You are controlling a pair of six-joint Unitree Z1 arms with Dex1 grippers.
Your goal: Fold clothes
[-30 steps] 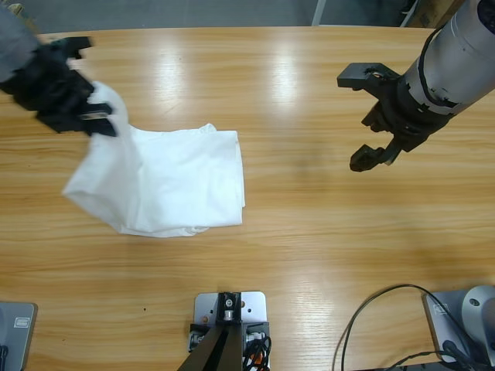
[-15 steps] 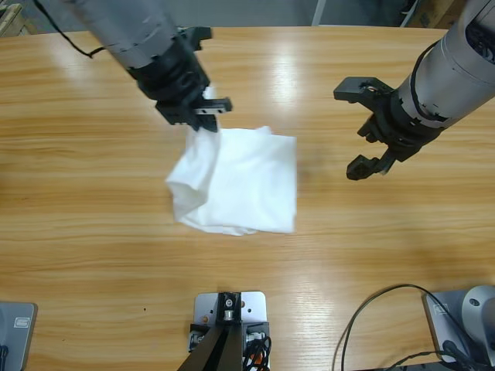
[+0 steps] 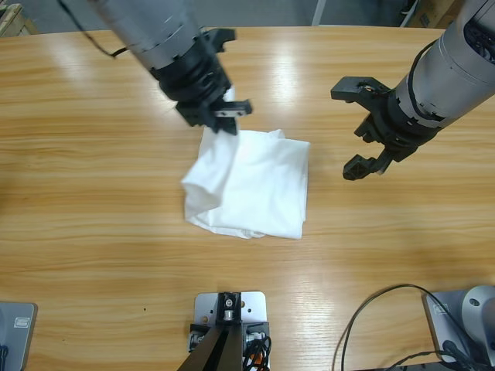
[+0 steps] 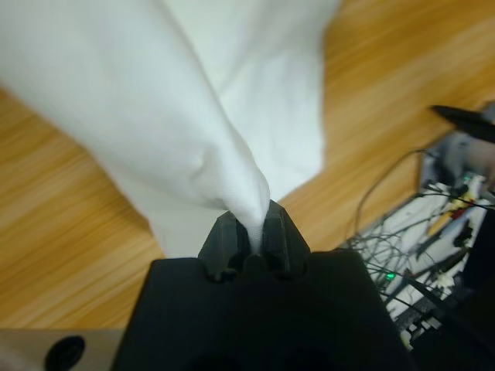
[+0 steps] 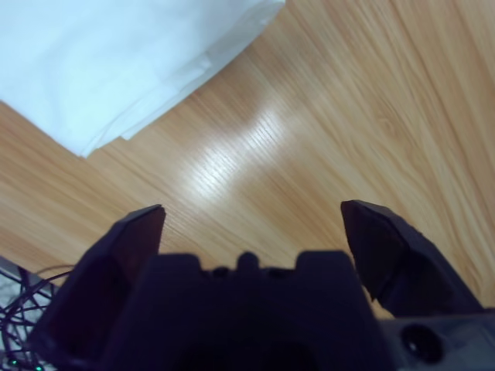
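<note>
Your high view lists one plain white cotton T-shirt (image 3: 255,185), folded, lying mid-table on the long wooden table (image 3: 93,232), with its upper left corner lifted by the left gripper (image 3: 224,116). Only your left wrist view shows those jaws pressed together on a pinch of the fabric (image 4: 232,154). Your right wrist view shows the right gripper (image 5: 251,224) spread wide and holding nothing, over bare wood beside the shirt's edge (image 5: 116,69).

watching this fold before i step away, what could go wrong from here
The left gripper pinches only a small bunch of the T-shirt, so the cloth could slip out mid-drag. Most of the shirt lies folded flat on the table and may crumple if pulled. The right gripper hangs open beside it, holding nothing, so nothing pins the far edge.
</note>
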